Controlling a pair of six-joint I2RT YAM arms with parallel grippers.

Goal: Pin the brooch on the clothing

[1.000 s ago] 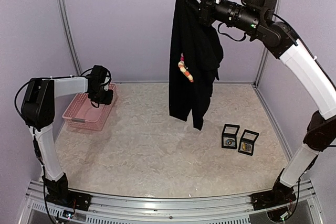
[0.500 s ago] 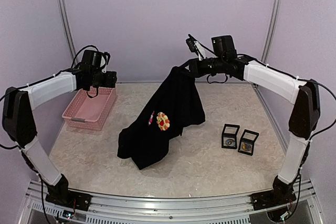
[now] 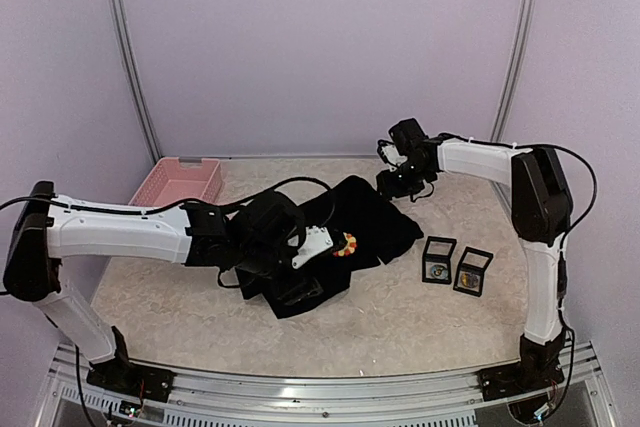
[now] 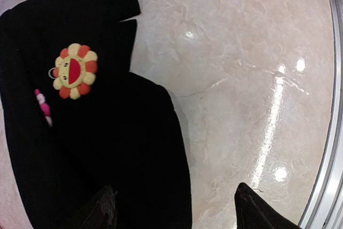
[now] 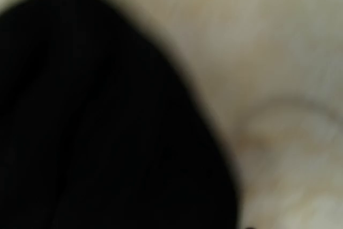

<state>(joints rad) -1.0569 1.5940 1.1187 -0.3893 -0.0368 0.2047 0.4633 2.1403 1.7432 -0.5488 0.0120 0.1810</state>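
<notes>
Top view: bright, soft, even light from above; sharp throughout; only faint shadows on bench [image 3: 400,317]; side posts lean slightly toward frame edges.
Left wrist view: sharp; bright glare spots and long streak on glossy bench at right; black clothing [image 4: 107,148] swallows fold detail; fingers [image 4: 252,210] dark, slightly soft at bottom edge.
Right wrist view: fully out of focus, black mass against pale blur.

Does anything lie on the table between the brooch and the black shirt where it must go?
Nothing visible lies on the table between them. The brooch is already on the shirt.
</notes>
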